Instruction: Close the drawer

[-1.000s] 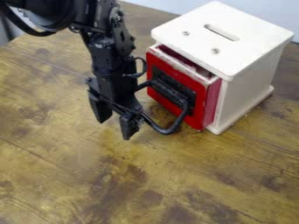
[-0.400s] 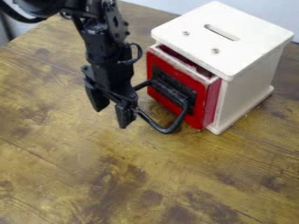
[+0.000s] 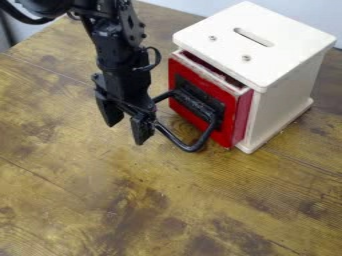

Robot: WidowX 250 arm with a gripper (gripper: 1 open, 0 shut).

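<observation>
The red drawer sticks slightly out of the white wooden cabinet, a narrow gap showing along its top. Its black front plate carries a large black wire loop handle that reaches out over the table. My gripper points straight down just left of the handle's outer end, a little above the tabletop. Its two black fingers stand apart, open, with nothing between them. One finger is close to the wire loop; I cannot tell whether it touches.
The cabinet with a slotted top stands at the right on a worn wooden table. The black arm comes down from the upper left. The table's far edge runs behind the cabinet.
My gripper has shifted slightly left and away from the drawer front since a second ago, staying open. The drawer and handle have not visibly moved.
</observation>
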